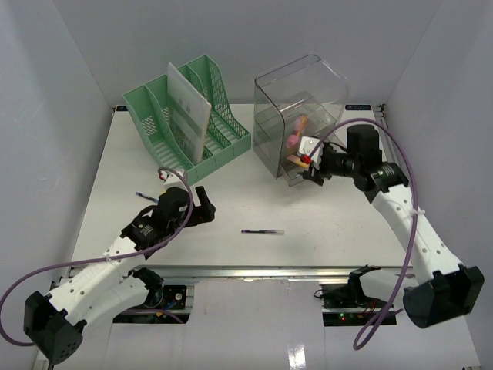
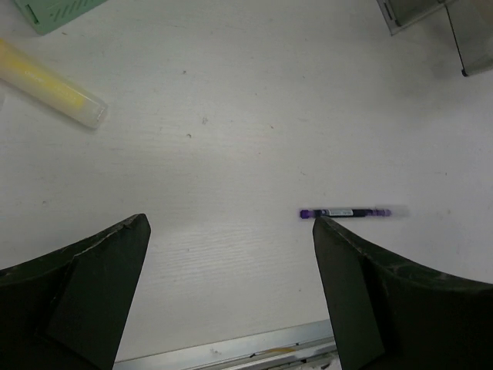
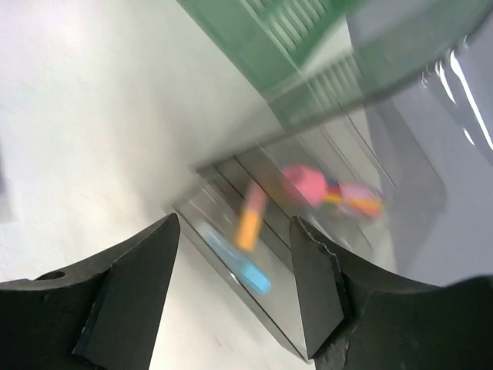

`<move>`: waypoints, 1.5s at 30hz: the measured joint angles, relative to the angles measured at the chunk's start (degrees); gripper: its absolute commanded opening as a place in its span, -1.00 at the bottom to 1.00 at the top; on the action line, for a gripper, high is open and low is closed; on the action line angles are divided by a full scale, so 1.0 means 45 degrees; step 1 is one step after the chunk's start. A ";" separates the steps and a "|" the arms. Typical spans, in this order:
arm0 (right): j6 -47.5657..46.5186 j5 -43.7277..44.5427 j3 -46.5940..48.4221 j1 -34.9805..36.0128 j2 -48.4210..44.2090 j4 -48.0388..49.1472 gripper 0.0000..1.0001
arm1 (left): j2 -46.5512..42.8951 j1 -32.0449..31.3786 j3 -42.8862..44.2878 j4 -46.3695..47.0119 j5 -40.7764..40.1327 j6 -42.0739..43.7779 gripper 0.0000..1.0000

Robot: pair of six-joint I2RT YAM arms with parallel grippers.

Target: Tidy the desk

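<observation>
The desk (image 1: 308, 212), a wide flat white tabletop with a silver front rail, fills the middle of the top view. A slim dark purple-tipped pen (image 1: 262, 231) lies at lower centre, just right of the left gripper (image 1: 205, 210), its jaws spread wide. The right gripper (image 1: 308, 171), jaws parted on nothing, faces the clear plastic box (image 1: 296, 116) at upper right. A green slotted file rack (image 1: 192, 116) stands at upper left.

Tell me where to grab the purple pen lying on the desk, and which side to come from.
Grip the purple pen at mid-barrel, coming straight down from above with the jaws straddling its width. It lies flat on the desk, thin and long, so side approaches offer little to pinch. The open left gripper is probably the nearer one.
</observation>
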 measured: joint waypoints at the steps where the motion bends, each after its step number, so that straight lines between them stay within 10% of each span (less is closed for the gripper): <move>1: 0.0653 -0.0710 -0.0590 0.0008 -0.0534 0.0226 0.46 | 0.0236 0.0487 0.0001 0.0023 0.0224 -0.0069 0.94; 19: 0.4543 -0.5048 -0.5531 -0.2656 -0.3282 0.3436 0.55 | 0.4418 0.4910 0.0608 -0.0639 -0.0246 -0.3977 0.32; 45: 0.4543 -0.5552 -0.5700 -0.2971 -0.3806 0.3782 0.57 | 0.9840 0.6195 0.3641 -0.0695 0.0304 -0.4610 0.26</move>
